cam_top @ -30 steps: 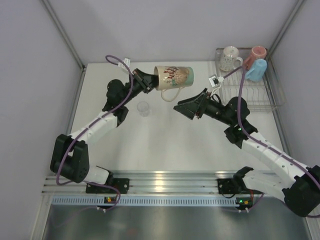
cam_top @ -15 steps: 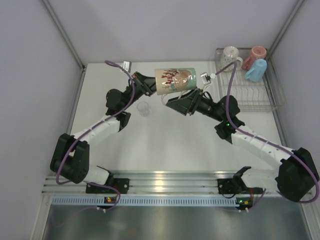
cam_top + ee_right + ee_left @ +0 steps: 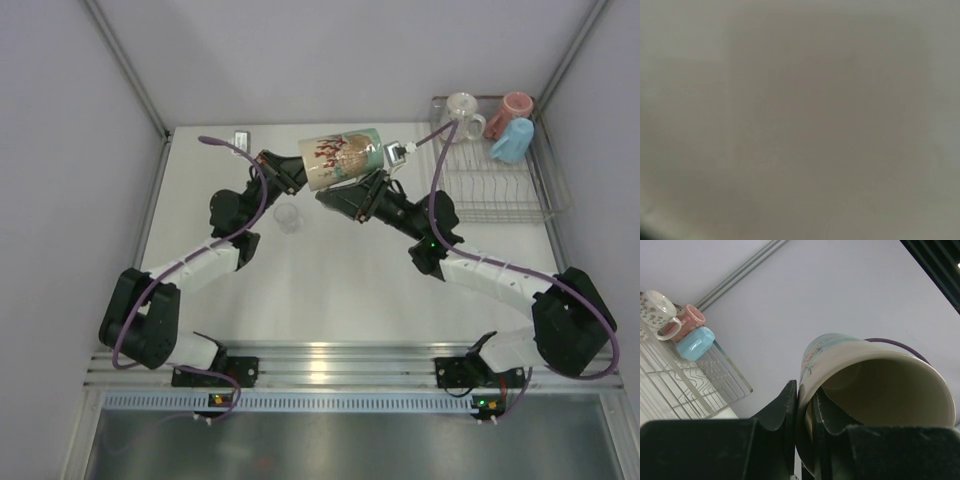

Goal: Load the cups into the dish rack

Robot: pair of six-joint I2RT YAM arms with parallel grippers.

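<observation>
White tabletop (image 3: 330, 290), grey walls (image 3: 350, 60). Left gripper (image 3: 300, 172) is clamped on the rim of the cream patterned mug (image 3: 345, 158), one finger inside and one outside. The mug is in the air, on its side. Right gripper (image 3: 338, 196) sits just under the mug; jaws half open and closing, contact can't be told, its wrist view is pure blur. Clear glass (image 3: 287, 217) stands on the table near the left wrist. Dish rack (image 3: 500, 190) is in the far right corner, with the white patterned mug (image 3: 460, 116), pinkish-red mug (image 3: 515, 105) and light blue mug (image 3: 510, 140) at its far end.

Three cups (image 3: 512, 138) in dish rack (image 3: 500, 190), far end
</observation>
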